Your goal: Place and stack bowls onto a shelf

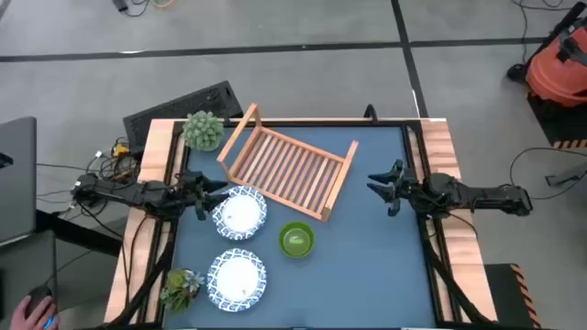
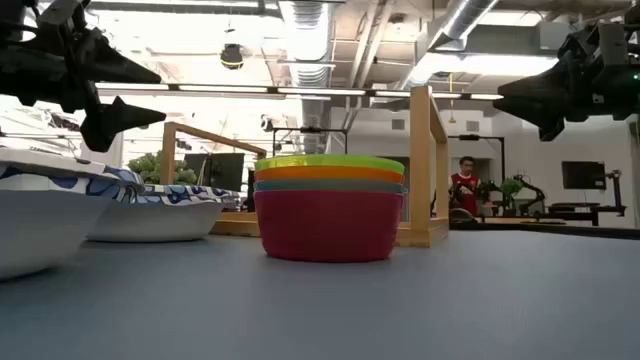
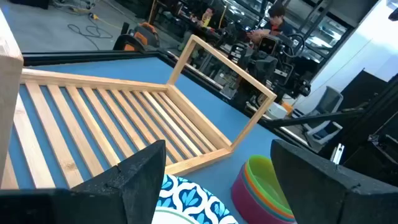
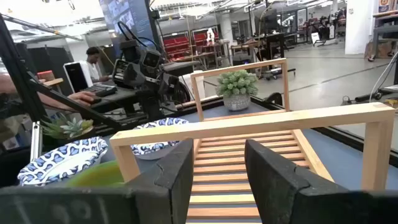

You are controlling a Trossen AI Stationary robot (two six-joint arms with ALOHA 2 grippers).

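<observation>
Bowls (image 1: 296, 240) untouched — left gripper (image 1: 204, 195) and right gripper (image 1: 378, 186) fingers spread, empty.

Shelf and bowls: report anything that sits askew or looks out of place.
The shelf sits skewed, turned at an angle to the table edges. It is empty. The nested bowl stack and two white patterned bowls stand upright; nothing is spilled.

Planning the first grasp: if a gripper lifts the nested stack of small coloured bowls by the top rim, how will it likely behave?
The stack of small bowls looks like thin plastic, so probably light and fairly stiff. Lifting the green top bowl alone may leave the lower ones behind, since they sit nested. Its smooth rim could slip in the fingers.
</observation>
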